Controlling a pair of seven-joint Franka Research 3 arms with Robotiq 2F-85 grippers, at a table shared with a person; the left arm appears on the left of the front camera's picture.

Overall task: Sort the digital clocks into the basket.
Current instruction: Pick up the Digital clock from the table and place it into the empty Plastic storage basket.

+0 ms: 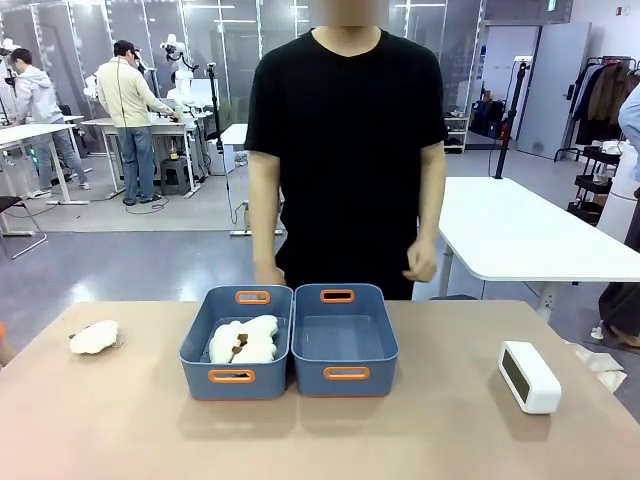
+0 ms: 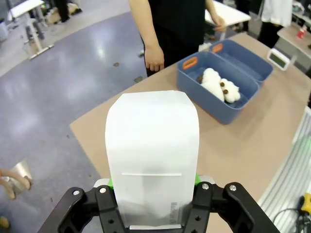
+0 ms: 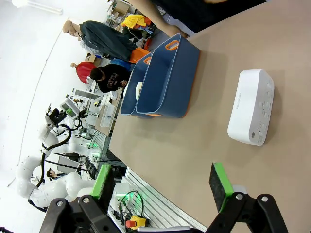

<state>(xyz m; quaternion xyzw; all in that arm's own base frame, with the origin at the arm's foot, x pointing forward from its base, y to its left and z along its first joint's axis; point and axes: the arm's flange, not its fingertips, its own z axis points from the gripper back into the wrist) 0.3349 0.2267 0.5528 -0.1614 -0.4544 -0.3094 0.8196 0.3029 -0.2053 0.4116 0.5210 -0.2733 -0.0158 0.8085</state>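
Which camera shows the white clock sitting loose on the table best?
The right wrist view: the loose clock lies close, large and whole, nothing covering it. The front view shows it smaller, with its dark display face visible. The left wrist view shows it tiny and far off, beyond the held clock.

The left gripper (image 2: 153, 182) clamps a digital clock (image 2: 152, 141) between its green pads, raised high, while the right gripper (image 3: 161, 184) hangs well above the table with jaws spread wide.

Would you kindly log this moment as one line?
left gripper: shut on digital clock; right gripper: open; second clock: on table; right basket: no clock
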